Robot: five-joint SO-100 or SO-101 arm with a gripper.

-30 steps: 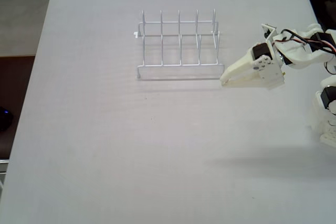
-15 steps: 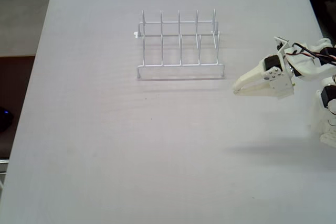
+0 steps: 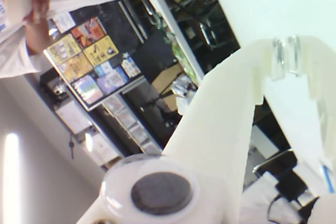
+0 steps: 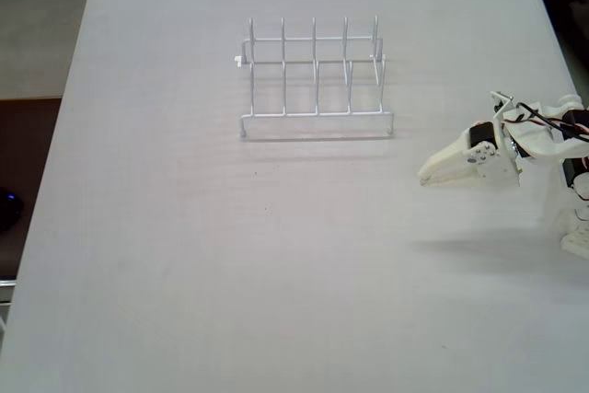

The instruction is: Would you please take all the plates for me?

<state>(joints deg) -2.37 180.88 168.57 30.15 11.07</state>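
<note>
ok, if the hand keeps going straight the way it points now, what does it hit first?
In the fixed view the hand points left, passing below the rack. That line crosses only bare table, so the way looks free; its height is unclear.

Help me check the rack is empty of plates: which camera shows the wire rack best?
The fixed view: the wire rack stands whole on the white table, every slot bare. The wrist view points away into the room and shows none of it.
</note>
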